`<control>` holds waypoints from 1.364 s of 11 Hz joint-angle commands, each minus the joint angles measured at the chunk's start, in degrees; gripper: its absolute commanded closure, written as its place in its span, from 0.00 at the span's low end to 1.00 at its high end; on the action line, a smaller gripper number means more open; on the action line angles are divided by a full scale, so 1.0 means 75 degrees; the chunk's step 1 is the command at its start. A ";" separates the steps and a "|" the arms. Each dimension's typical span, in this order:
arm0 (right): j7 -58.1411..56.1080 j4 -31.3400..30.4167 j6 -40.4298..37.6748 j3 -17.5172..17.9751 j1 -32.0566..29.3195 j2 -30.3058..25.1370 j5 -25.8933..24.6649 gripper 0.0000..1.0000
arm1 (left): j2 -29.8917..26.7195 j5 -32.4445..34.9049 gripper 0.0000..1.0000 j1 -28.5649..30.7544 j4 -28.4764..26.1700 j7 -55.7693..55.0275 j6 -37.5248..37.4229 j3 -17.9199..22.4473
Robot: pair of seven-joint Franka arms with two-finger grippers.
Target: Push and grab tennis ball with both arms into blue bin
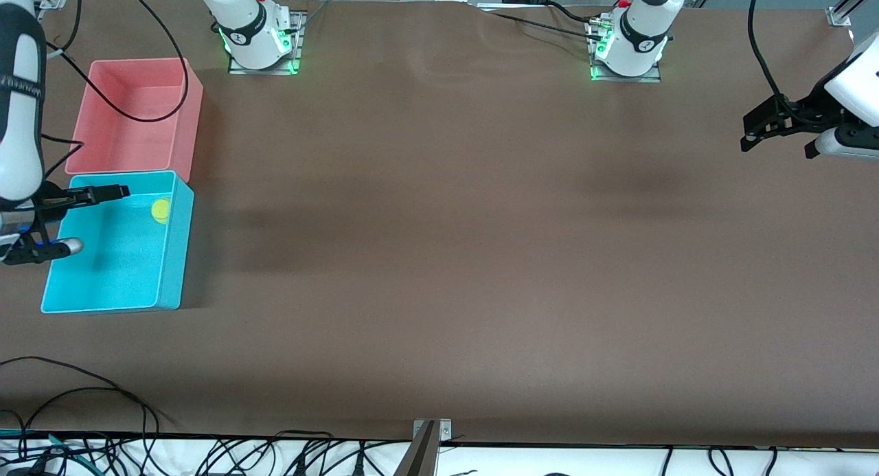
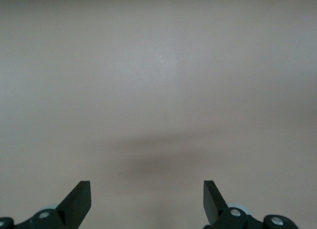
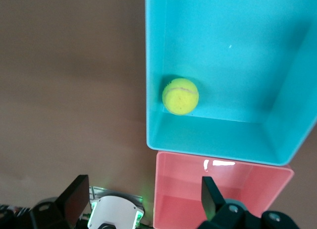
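No legible writing. 2 bins touching, toward the right arm's end of the counter [image 1: 439, 256]: blue bin [image 1: 168, 256] holds 1 tennis ball [image 1: 161, 210] against its wall; pink bin [image 1: 189, 112] is empty. Right tool [image 1: 89, 218] over blue bin, fingers apart, empty. Left tool [image 1: 779, 129] waits, fingers apart.

The ball [image 1: 161, 210] lies in the blue bin [image 1: 170, 270], in the corner near the pink bin [image 1: 194, 112]. Both bins touch at the right arm's end of the table [image 1: 481, 256], the blue one nearer the camera.
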 commanded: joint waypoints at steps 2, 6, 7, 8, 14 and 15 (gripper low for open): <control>0.1273 0.0596 -0.0133 -0.0013 0.0790 -0.0756 -0.0730 0.00 | 0.0062 0.0037 0.00 0.0030 0.0107 0.0051 -0.0094 -0.0013; 0.1977 0.0784 -0.0144 0.0093 0.0884 -0.1190 -0.0625 0.00 | 0.0038 0.0037 0.00 0.0077 0.0107 0.0063 -0.0118 -0.0001; 0.1991 0.0843 -0.0121 0.0093 0.0896 -0.1190 -0.0602 0.00 | 0.0050 0.0037 0.00 0.0077 0.0107 0.0063 -0.0117 -0.0001; 0.2002 0.0867 -0.0097 0.0104 0.0896 -0.1202 -0.0578 0.00 | 0.0050 0.0037 0.00 0.0077 0.0107 0.0063 -0.0117 -0.0013; 0.2635 -0.0039 0.0812 0.0256 0.0874 -0.2004 -0.0297 0.00 | 0.0062 0.0037 0.00 0.0077 0.0107 0.0063 -0.0117 -0.0013; 0.2635 -0.1056 0.1617 0.0292 0.0873 -0.2695 -0.0390 0.00 | 0.0062 0.0037 0.00 0.0077 0.0107 0.0063 -0.0117 -0.0013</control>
